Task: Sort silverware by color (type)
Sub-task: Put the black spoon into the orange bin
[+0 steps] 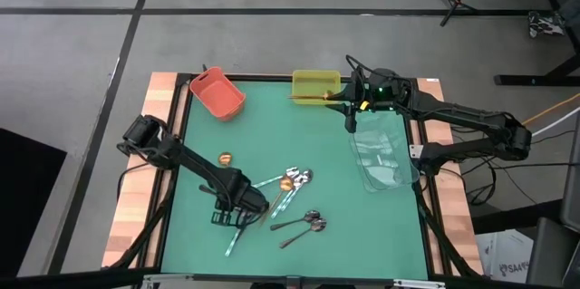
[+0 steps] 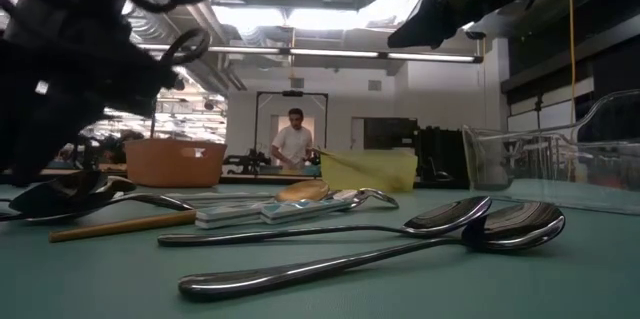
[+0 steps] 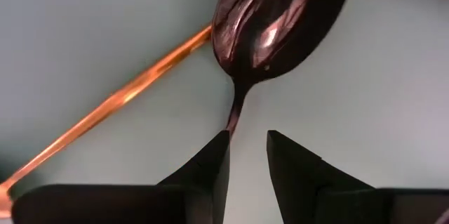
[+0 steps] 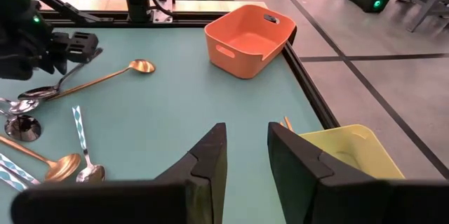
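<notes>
The dark spoon (image 3: pixel 280 20) lies on the green table (image 1: pixel 272 126) right in front of my left gripper (image 3: pixel 247 155). Its bowl fills the left wrist view and its thin neck runs down to my fingers (image 3: pixel 210 161), which are spread a little, one on either side of the neck's end, not yet pinching it. A copper spoon handle (image 3: pixel 112 115) lies slanting just beside it on the mat.

From above, my left gripper (image 1: pixel 237 206) is down at the near-left part of the mat, at the edge of the scatter of spoons. Next to it lie blue-patterned handled spoons (image 1: pixel 272 182) and a gold bowl (image 1: pixel 286 183) by a silver one (image 1: pixel 305 177), and nearer the front edge two dark shiny spoons (image 1: pixel 313 223) rest side by side. A single gold spoon bowl (image 1: pixel 226 158) sits apart, toward the orange bin (image 1: pixel 217 92).

My right gripper (image 1: pixel 352 119) hangs at the far side, just beside the yellow bin (image 1: pixel 315 85), which has a copper spoon (image 1: pixel 313 99) in it; its fingers (image 4: pixel 210 161) are apart and hold nothing. The clear bin (image 1: pixel 381 153) stands at the right edge.
</notes>
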